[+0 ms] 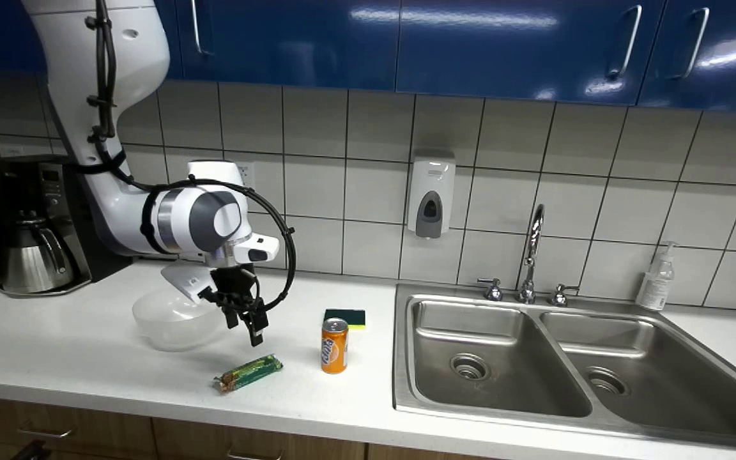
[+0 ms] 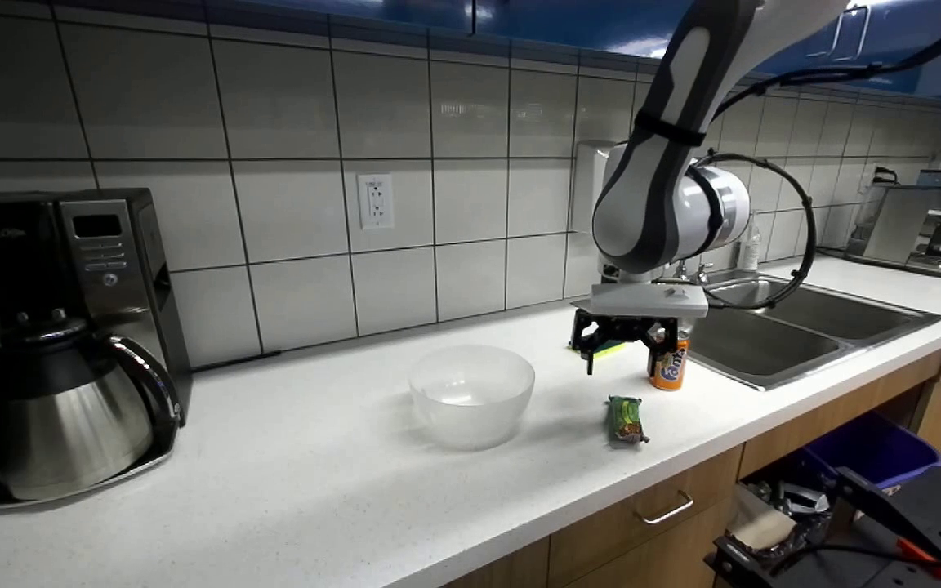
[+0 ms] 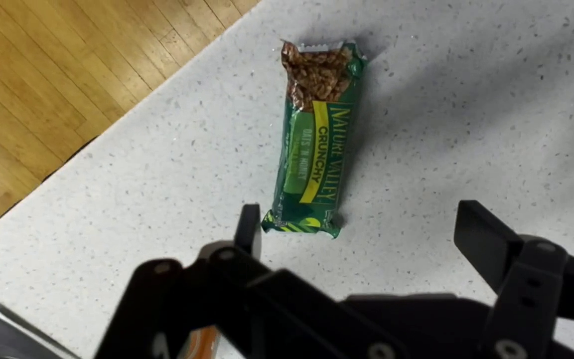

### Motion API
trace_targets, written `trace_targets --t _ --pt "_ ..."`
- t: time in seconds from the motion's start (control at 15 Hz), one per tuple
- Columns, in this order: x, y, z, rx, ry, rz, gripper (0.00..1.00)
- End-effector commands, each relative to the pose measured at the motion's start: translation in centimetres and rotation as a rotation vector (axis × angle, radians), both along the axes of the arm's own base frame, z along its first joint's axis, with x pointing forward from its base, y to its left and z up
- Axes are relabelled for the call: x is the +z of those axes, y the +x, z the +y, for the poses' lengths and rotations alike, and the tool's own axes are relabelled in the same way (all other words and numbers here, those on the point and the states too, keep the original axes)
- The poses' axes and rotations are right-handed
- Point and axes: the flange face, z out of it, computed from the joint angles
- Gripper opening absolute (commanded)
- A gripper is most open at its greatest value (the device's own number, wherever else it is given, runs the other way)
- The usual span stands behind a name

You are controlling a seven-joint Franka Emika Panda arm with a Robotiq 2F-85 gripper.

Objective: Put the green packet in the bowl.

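The green packet [image 1: 250, 373] lies flat on the counter near its front edge. It also shows in an exterior view [image 2: 625, 420] and in the wrist view [image 3: 316, 144], with its printed face up. The translucent whitish bowl [image 1: 176, 322] stands on the counter beside it, partly behind the arm there; it shows whole in an exterior view [image 2: 470, 400]. My gripper [image 1: 245, 328] is open, empty and above the counter, also in an exterior view [image 2: 622, 370]. In the wrist view the gripper [image 3: 359, 224] has the packet's near end between its fingers' lines, towards the left finger, apart from both.
An orange can [image 1: 334, 348] stands right of the packet, with a dark sponge [image 1: 345, 317] behind it. The steel double sink [image 1: 400, 358] is further right. A coffee maker [image 2: 70, 351] stands at the counter's far end. The counter's front edge [image 1: 170, 409] runs close to the packet.
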Motion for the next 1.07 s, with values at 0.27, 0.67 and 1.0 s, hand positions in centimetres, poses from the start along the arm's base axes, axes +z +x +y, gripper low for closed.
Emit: trace_targets --t 0.27,0.67,1.0 --pt "-3.6 2.3 -1.3 -0.027 0.013 0.005 1.0" --pt "-4.7 2.5 -1.2 -0.021 0.023 0.013 1.0" --pt "-5.1 2.0 -1.2 -0.029 0.032 0.024 1.0"
